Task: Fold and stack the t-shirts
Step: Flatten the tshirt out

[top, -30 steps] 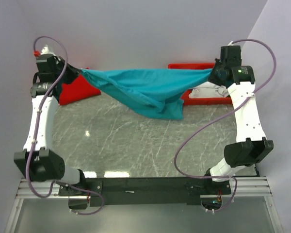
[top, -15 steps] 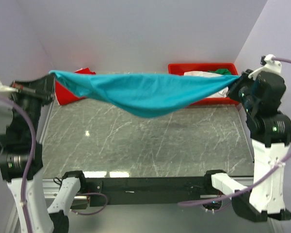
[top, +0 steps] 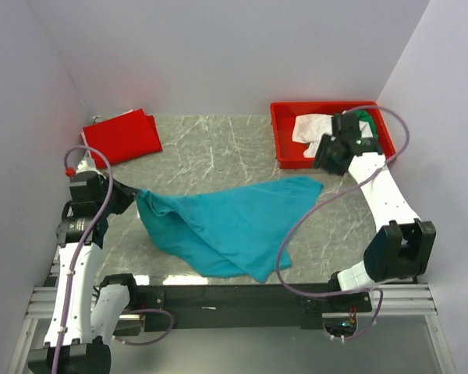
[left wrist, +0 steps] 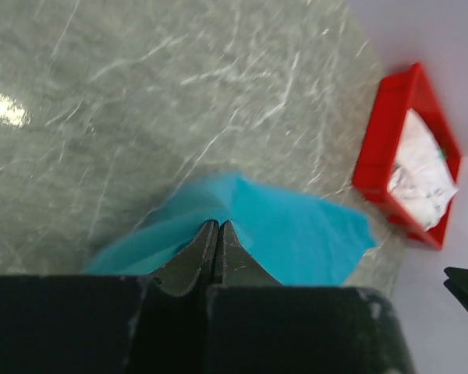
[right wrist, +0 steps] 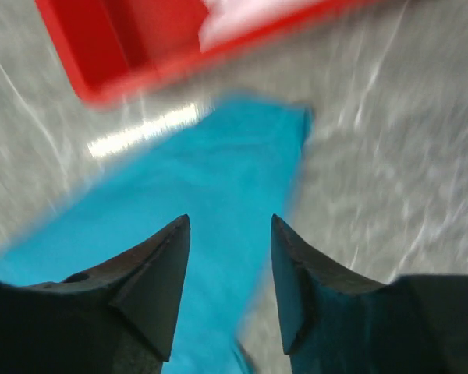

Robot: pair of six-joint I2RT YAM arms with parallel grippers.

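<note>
Top external view: your left pincer [left wrist: 216, 226] alone pinches the rumpled teal shirt [top: 226, 224] — right pincer [right wrist: 228, 222] spread, empty — so any pull could bunch it further.

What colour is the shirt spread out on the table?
Teal shirt; the top view shows it best.

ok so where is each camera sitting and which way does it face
top: above and behind the bases, looking down on the table; both arms show.
left wrist: behind the left gripper, shut on the teal shirt, facing the bin.
right wrist: above the open right gripper, facing down at the shirt's corner and the bin's edge.
shared: all three show shirt and bin.
</note>
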